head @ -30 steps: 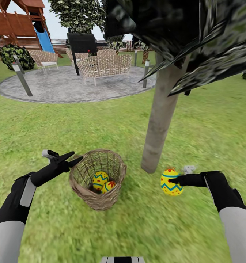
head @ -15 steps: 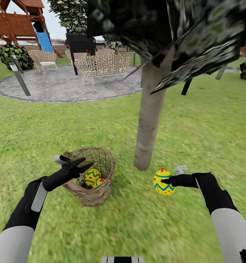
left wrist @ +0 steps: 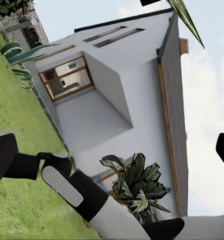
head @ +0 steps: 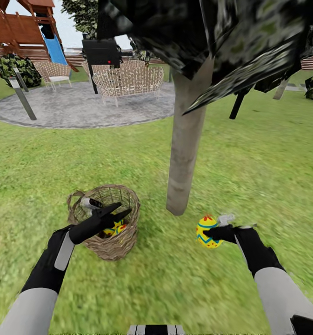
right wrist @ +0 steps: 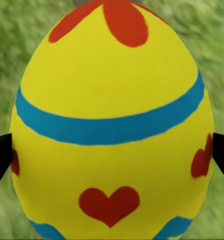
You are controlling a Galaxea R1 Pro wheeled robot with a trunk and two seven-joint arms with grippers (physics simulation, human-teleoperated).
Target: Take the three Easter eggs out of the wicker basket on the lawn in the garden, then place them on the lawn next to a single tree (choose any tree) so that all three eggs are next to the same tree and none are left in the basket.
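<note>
1 Easter egg (head: 206, 231) is gripped between the right gripper's (head: 211, 231) fingers, just above the lawn (head: 249, 158) near the foot of the tree (head: 184, 149). The left gripper's (head: 121, 210) fingers are spread apart over the wicker basket (head: 106, 244), beside the tree, where 2 eggs (head: 113, 229) are seen inside.

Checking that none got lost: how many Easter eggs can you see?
3: one egg in the right gripper near the tree; two eggs in the wicker basket, partly hidden by the left gripper.
</note>
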